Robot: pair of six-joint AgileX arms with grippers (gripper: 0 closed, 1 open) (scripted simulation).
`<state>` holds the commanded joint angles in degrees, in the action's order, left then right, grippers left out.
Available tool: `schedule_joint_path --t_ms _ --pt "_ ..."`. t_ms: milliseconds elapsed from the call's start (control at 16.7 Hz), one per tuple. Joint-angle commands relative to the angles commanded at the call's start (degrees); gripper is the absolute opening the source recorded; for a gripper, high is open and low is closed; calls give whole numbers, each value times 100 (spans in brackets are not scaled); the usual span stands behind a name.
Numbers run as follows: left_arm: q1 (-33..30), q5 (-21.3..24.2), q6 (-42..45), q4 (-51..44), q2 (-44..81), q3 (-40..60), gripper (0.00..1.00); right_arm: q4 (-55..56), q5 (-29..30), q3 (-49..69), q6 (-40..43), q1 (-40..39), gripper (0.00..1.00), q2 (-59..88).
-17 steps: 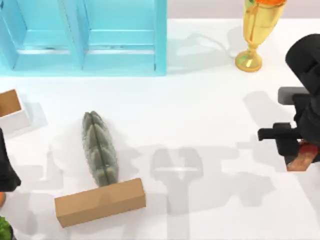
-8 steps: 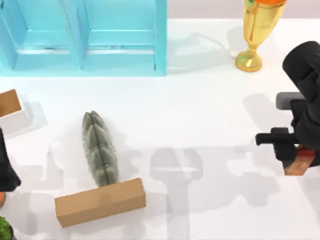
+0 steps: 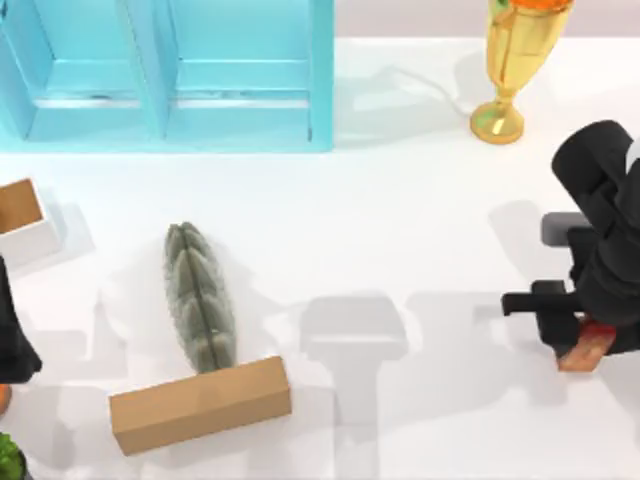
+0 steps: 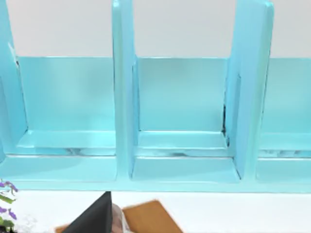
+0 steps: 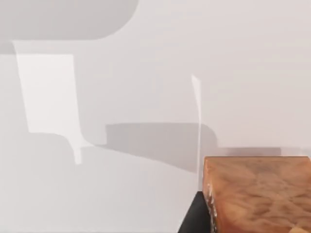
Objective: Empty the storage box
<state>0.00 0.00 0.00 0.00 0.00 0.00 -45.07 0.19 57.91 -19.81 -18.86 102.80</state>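
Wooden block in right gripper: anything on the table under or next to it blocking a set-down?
Nothing visible. The right gripper holds the wooden block over bare white table at the right side. The trophy stands well behind; the cactus and cardboard box lie far left.

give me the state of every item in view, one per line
blue storage box: upright at the table's far left, visible compartments empty
grey-green ridged object: lying flat, one end touching the cardboard box
cardboard box: lying flat on the table
gold trophy: standing upright
reddish-brown block: under the right pincer, which sits at the table's right
left arm: parked at the left edge
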Motion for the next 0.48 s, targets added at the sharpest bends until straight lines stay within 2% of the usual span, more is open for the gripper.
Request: schedule_joint_path --t_ms 120,480 --pt "0 0 0 0 0 0 100 0 0 0 0 0 0 0" --pt "0 0 0 0 0 0 100 0 0 0 0 0 45 0"
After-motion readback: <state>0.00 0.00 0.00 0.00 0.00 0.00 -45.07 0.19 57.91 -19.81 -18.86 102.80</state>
